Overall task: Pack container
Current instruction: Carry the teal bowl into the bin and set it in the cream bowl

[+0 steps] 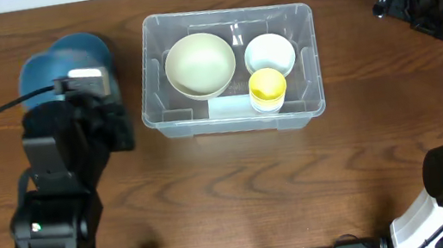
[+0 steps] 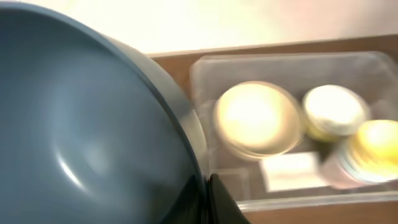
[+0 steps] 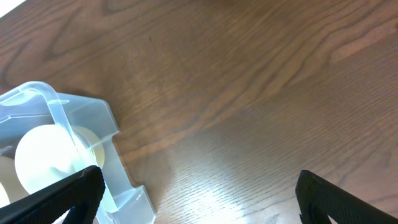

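Blue bowl (image 2: 93, 124) fills the left half of the left wrist view, its rim meeting a dark finger of the left gripper (image 2: 210, 198) at the bottom edge; the pincer is clamped on that rim. From overhead, the same bowl shows at the upper left of the frame, partly hidden under the black left arm.

Upper centre of the overhead frame, the container (image 1: 223, 11), a clear rectangular bin with rounded corners, rests on the brown wooden table (image 1: 241, 199). Three pieces sit inside it. A large cream bowl (image 1: 200, 64) takes the bin's left half. A smaller white bowl (image 1: 269, 53) sits at the bin's upper right. Just below it, a yellow cup (image 1: 267, 85) stands touching or nearly touching the white bowl. A whitish label patch (image 1: 229, 105) lies along the bin's lower wall, between the cream bowl and the cup.

At the upper right of the overhead frame, the right gripper (image 3: 199, 205) hangs well apart from the bin, its two dark fingers spread wide over bare wood with nothing between them. One corner of the bin shows at the lower left of the right wrist view.
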